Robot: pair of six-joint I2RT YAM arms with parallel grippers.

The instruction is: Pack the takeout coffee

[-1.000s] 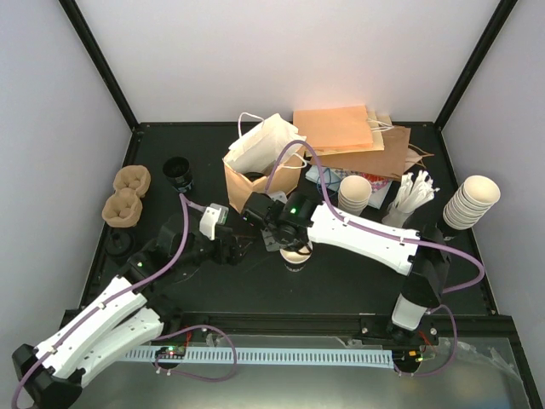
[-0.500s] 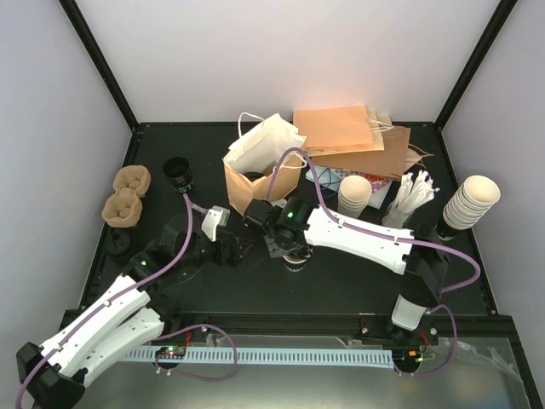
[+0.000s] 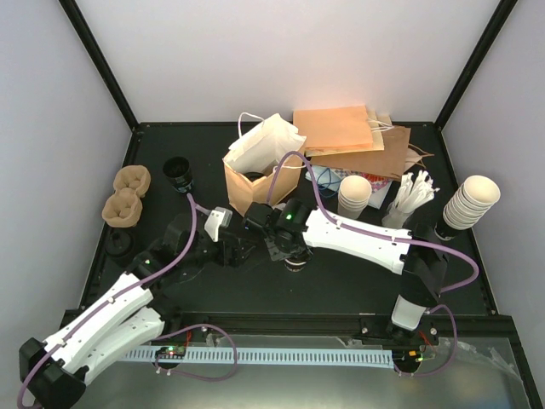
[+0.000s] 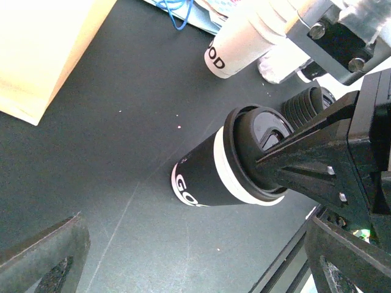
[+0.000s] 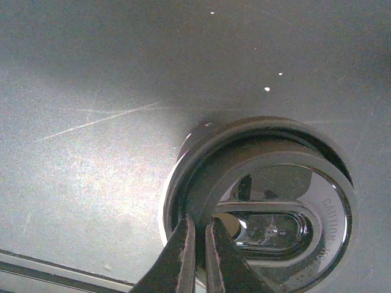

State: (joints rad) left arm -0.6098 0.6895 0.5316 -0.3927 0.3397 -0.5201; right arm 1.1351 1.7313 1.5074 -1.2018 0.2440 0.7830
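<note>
The takeout coffee (image 4: 211, 177) is a white cup with a black sleeve and a round black lid (image 5: 269, 207). It stands upright on the dark table, mid-table in the top view (image 3: 295, 264). My right gripper (image 5: 198, 223) comes down from above and is shut on the raised rim of the lid (image 3: 289, 249). My left gripper (image 4: 194, 235) is open, its fingers (image 4: 46, 256) spread wide. It hangs well above the table just left of the cup (image 3: 238, 249), facing its side without touching it.
An open brown paper bag (image 3: 255, 181) with a white bag in it stands behind the cup. Flat bags (image 3: 358, 136), lidless cup stacks (image 3: 354, 194) (image 3: 470, 203) and white sticks (image 3: 410, 198) lie at the back right. Pulp carriers (image 3: 126, 196) and black lids (image 3: 178, 173) sit left.
My left gripper has come down slightly. My right arm has shifted slightly left and down over the cup, still pinching the lid.
</note>
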